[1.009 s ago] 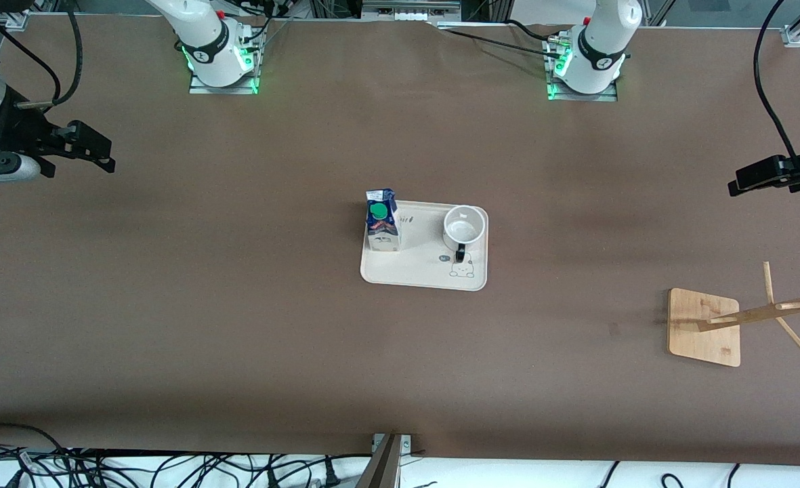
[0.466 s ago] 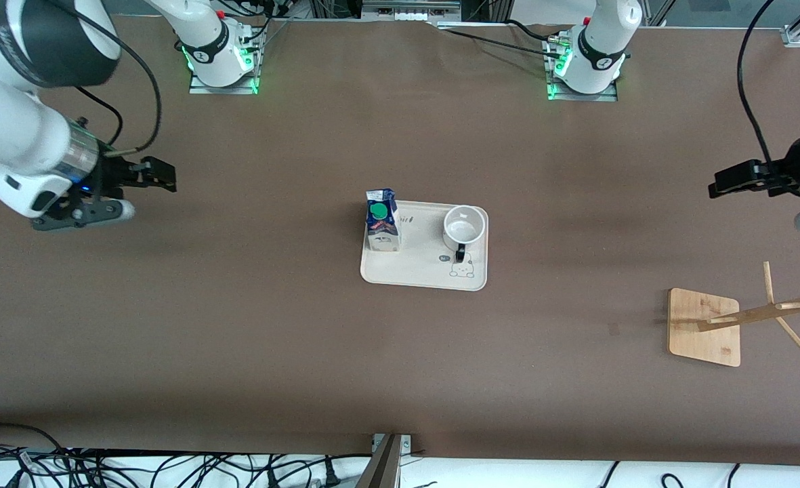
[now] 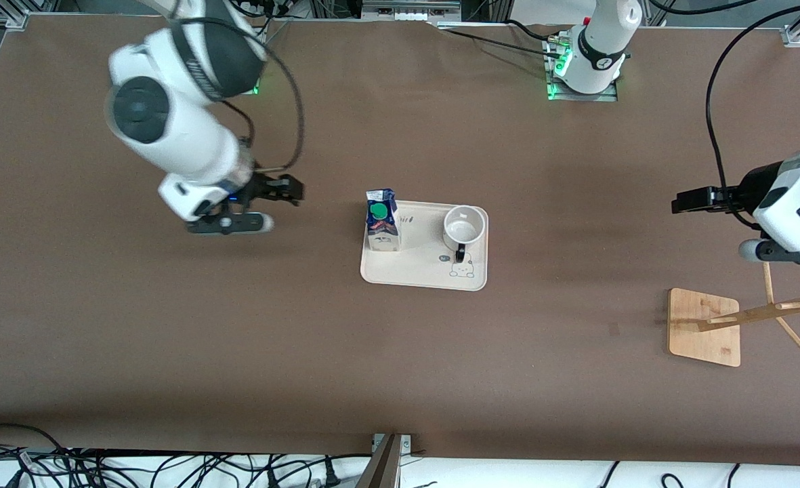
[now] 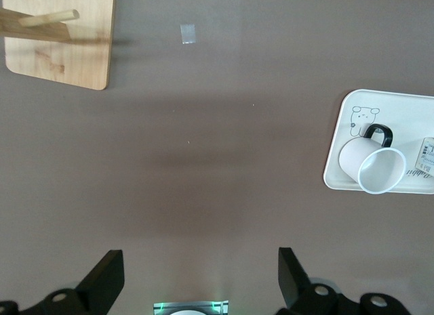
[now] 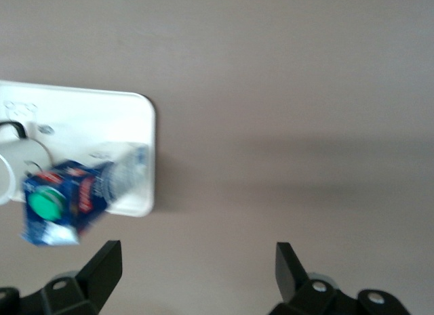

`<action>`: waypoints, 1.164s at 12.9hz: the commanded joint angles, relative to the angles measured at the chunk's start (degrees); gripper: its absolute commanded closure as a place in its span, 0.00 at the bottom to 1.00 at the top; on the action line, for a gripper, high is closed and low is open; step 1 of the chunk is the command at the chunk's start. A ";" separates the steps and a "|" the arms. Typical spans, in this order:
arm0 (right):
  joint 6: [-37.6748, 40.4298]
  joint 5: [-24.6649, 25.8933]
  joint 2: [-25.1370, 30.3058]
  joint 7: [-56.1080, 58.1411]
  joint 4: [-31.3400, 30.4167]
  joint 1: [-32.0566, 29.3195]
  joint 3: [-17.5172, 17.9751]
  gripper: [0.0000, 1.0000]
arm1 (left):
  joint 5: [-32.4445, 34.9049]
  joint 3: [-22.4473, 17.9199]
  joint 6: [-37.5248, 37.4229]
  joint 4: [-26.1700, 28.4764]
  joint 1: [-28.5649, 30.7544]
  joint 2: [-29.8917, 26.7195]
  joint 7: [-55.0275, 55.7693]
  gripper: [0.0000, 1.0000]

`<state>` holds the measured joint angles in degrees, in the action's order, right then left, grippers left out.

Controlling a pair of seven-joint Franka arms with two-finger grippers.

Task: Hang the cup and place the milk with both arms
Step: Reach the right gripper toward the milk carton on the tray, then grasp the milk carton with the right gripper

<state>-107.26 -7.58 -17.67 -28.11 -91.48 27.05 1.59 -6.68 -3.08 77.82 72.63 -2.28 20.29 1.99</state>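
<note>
The cup (image 3: 464, 227) stands upright on a cream tray (image 3: 420, 274), its black handle toward the front camera. The milk (image 3: 381, 220) stands on the same tray, at the end toward the right arm. My right gripper (image 3: 290, 190) is open and empty over bare table, beside the tray toward the right arm's end. Its wrist view shows the milk (image 5: 71, 196), the tray (image 5: 88, 115) and the cup's edge (image 5: 8, 169) past my right gripper (image 5: 198, 253). My left gripper (image 3: 685, 201) is open and empty over bare table toward the left arm's end. Its wrist view shows my left gripper (image 4: 200, 261), the cup (image 4: 369, 167) and the tray (image 4: 407, 101).
A wooden cup rack with a square base (image 3: 703, 329) and slanted pegs (image 3: 772, 312) stands near the left arm's end, nearer the front camera than the left gripper; its base shows in the left wrist view (image 4: 61, 47). A small tape mark (image 3: 614, 329) lies beside it.
Both arms have swung in from the table's ends toward the tray. The right gripper has come much closer to the milk. The cup, milk and rack have not moved.
</note>
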 commanded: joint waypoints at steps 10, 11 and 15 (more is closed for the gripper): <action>-15.61 1.16 -11.86 -21.37 2.54 14.87 -1.06 0.00 | -1.40 -0.09 6.03 0.75 -0.01 4.32 -0.67 0.00; -15.61 2.12 -12.13 -21.46 2.36 14.88 -1.06 0.01 | -1.40 0.00 6.03 0.75 -0.01 4.32 -1.02 0.00; -15.34 2.75 -12.39 -21.55 1.57 14.79 -1.06 0.47 | 2.09 0.00 9.88 1.10 0.17 4.41 -0.84 0.00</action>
<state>-122.73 -5.67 -30.00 -48.87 -90.08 41.26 1.15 -6.45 -3.05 84.94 72.81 -2.17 25.24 1.79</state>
